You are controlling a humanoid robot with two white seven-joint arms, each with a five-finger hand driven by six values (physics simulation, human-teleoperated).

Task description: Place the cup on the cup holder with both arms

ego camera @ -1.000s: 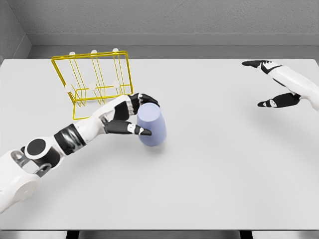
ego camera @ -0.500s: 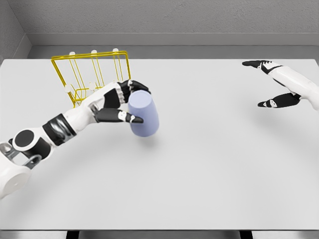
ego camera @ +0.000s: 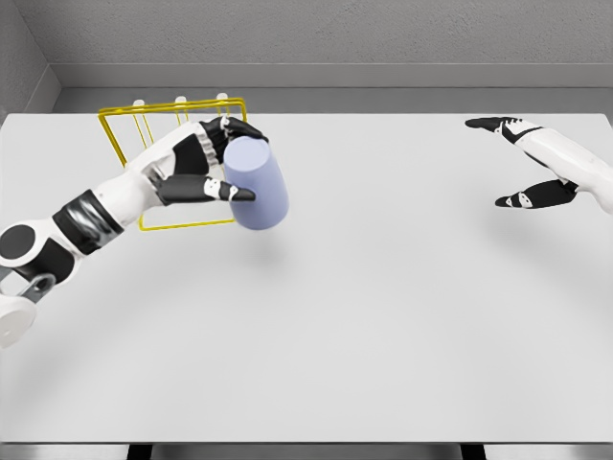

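Head view: left hand [ego camera: 213, 163] grips the cup [ego camera: 256, 184], fingers curled over its top edge, thumb across its side. Cup is pale blue, tilted, held above the desk [ego camera: 383, 316] with its shadow on the surface below. It sits just right of the yellow wire holder [ego camera: 144, 129], overlapping the holder's right edge; contact between them cannot be told. Left forearm crosses in front of the holder. Right hand [ego camera: 527, 163] at far right over the desk, fingers spread, holding nothing.
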